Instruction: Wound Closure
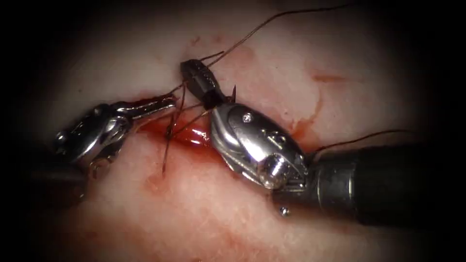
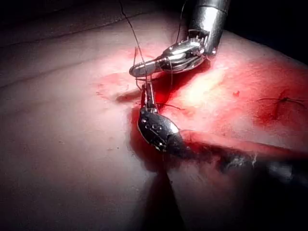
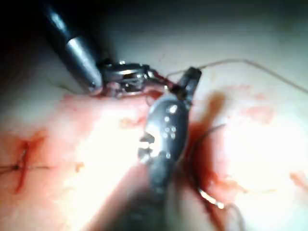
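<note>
- The right arm's tool [image 1: 196, 73] reaches in over the tissue [image 1: 340, 63] from its right edge, dark jaws closed together above the cut [image 1: 187, 133], with thread [image 1: 272, 22] running away from the tips toward the tissue's far edge.
- The left arm's tool [image 1: 160, 103] lies across from it, coming in from the tissue's left edge, slim jaws pressed together at the cut's left lip and clamped on a strand of thread that crosses to the right tool.
- Several strands fan down from between the two tools into the cut, where red fluid [image 1: 194, 137] pools; one loose end [image 1: 165, 160] trails onto the near lip.
- A short dark point [image 1: 234, 92] stands up just beside the right tool's wrist; it may be the needle's tip, though it is too small to call.
- In the left wrist view the same left tool [image 2: 139, 71] and right tool [image 2: 147, 94] meet tip to tip over the reddened cut.
- In the right wrist view a finished stitch [image 3: 21, 163] sits well apart, toward the tissue's edge.
</note>
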You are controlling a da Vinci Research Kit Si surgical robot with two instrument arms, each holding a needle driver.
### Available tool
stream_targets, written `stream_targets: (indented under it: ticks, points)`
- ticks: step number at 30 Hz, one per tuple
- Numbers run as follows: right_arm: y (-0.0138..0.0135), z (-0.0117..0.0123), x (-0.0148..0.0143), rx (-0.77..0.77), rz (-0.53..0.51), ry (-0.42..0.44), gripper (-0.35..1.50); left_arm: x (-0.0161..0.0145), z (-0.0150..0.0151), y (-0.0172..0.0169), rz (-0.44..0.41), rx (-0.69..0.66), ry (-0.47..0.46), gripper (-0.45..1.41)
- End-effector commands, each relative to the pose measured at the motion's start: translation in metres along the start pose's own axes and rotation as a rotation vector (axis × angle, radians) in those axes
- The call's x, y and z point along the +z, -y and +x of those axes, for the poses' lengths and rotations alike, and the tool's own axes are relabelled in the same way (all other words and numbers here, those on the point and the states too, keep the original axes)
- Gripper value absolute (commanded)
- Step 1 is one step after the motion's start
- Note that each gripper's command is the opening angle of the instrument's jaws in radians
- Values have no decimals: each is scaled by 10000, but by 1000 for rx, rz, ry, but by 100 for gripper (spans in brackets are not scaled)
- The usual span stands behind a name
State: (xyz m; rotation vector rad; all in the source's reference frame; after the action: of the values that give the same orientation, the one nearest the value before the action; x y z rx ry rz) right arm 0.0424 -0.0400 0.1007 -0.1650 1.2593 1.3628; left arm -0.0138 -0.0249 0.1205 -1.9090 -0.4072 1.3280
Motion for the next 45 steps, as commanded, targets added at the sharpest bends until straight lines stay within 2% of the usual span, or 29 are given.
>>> stream_targets:
  ticks: [1, 3, 11, 22, 30, 36, 45]
  points:
    - [8, -10, -2, -18, 4, 13, -35, 0, -4, 3, 6, -8, 1, -45]
    - [15, -19, -10, -43, 10, 37, -35, -4, 8, 13, 20, -22, 8, -45]
    - [24, -32, -23, -79, 16, 77, -35, -3, 17, 42, 30, -15, 48, -45]
    - [34, -64, -37, -117, 80, 168, -35, 25, 32, 101, 61, -7, 58, -45]
    - [51, -65, -59, -118, 164, 222, -35, 37, 57, 134, 69, 17, 58, -45]
    - [60, -65, -70, -123, 225, 240, -35, 43, 61, 148, 76, 30, 67, -45]
    - [61, -62, -77, -126, 270, 254, -35, 61, 75, 170, 92, 54, 66, -45]
